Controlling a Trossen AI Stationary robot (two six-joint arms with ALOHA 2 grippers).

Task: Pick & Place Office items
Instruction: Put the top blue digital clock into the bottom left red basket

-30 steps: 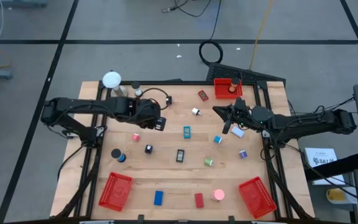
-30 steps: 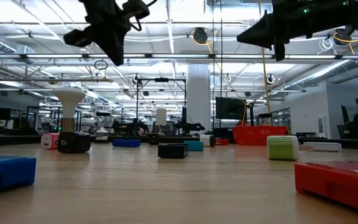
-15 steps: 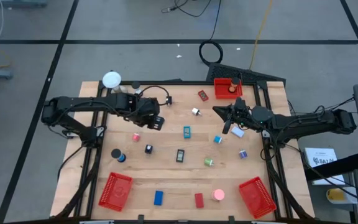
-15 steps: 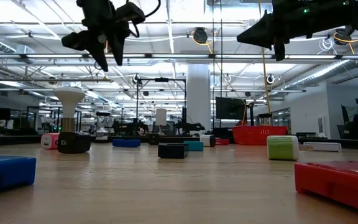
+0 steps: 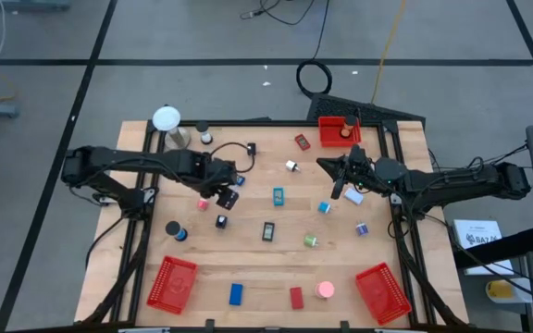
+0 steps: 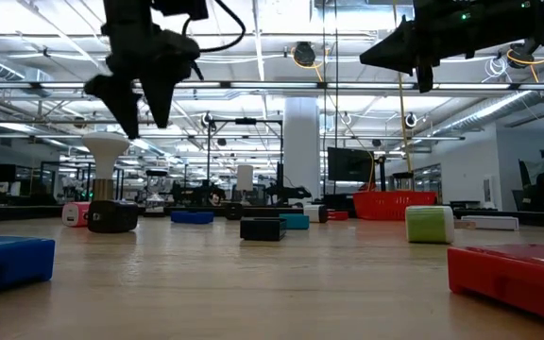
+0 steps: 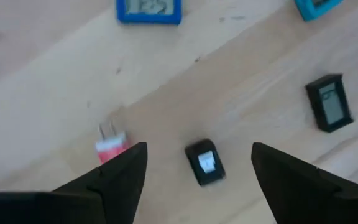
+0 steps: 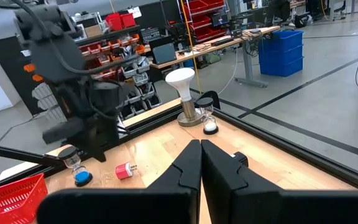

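Office items, small, loose, scattered over the wooden worktop [image 5: 248, 277]. Nearest the left hand: one small black piece with a pale face [image 7: 204, 162], lying flat between the spread fingers in the left wrist view, and just beside it a pink-red piece with two prongs [image 7: 110, 144]; in the high view these sit at [image 5: 221, 221] and [image 5: 203, 203]. Further out in the left wrist view: a blue flat piece [image 7: 149, 9], a teal piece [image 7: 316, 6], and a black block with a grey window [image 7: 329, 102]. Elsewhere on the worktop: a green roll [image 5: 311, 241], a blue block [image 5: 236, 294], a red block [image 5: 296, 297], a pink round piece [image 5: 326, 289], and a dark cylinder on a blue base [image 5: 174, 229]. Left hand [image 5: 227, 192]: fingers spread wide, holding nothing, poised above the worktop and pointing down. Right hand [image 5: 338, 188]: fingers pressed together, empty, raised over the right half of the worktop, waiting. Step in hand, by judgement: approach to a pick, the left hand not yet lined up over the blue flat piece. Next move calls for a shift away from the black piece, toward the blue flat piece. Receptacles: red mesh baskets at the near left [image 5: 171, 281], near right [image 5: 382, 292] and far edge [image 5: 338, 130].
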